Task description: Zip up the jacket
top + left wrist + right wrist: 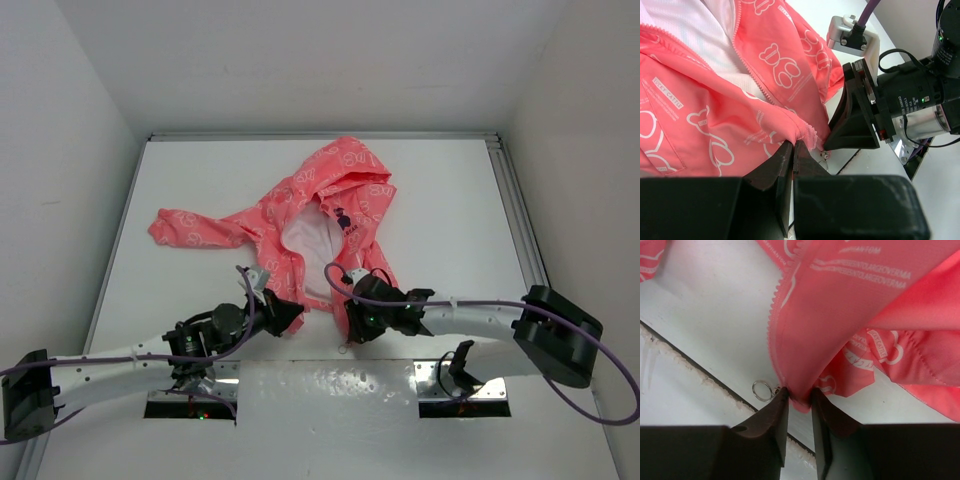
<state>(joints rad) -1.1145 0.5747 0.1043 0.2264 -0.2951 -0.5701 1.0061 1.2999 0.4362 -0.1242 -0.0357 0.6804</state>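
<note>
While the coral-pink hooded fabric jacket (330,200) lies open on the white table (450,200), hood far and hem toward the arms, its zipper teeth (773,312) run away from both grippers. The left gripper (792,150) is clamped on 1 hem corner. The right gripper (800,395) pinches the other, just beside the small metal pull ring (760,389).

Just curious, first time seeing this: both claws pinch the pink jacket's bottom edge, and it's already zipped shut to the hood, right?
Not zipped: the jacket lies open, white lining showing between its front edges in the top view. The left gripper and right gripper do pinch its bottom edge.
</note>
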